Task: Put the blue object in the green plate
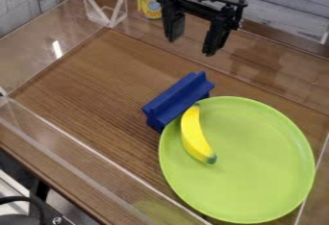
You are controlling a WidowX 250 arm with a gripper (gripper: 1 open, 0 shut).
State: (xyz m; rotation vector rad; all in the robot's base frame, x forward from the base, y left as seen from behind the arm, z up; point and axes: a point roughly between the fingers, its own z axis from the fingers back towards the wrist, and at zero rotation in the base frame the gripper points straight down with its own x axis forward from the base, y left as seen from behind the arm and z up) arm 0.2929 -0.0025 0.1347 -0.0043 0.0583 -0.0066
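While hanging high at the back, gripper spread wide, clutching nothing. Blue block down on the wooden table, touching green plate's rim, outside it. Banana already aboard. Pick and placement both still to come.

No legible text or labels

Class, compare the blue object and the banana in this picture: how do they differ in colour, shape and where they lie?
The blue object is deep blue; the banana is yellow. The blue object is blocky with a raised ridge; the banana is smooth and curved. The banana lies on the green plate; the blue object lies on the wooden table at the plate's rim. Both are oblong and similar in length, and neither is held.
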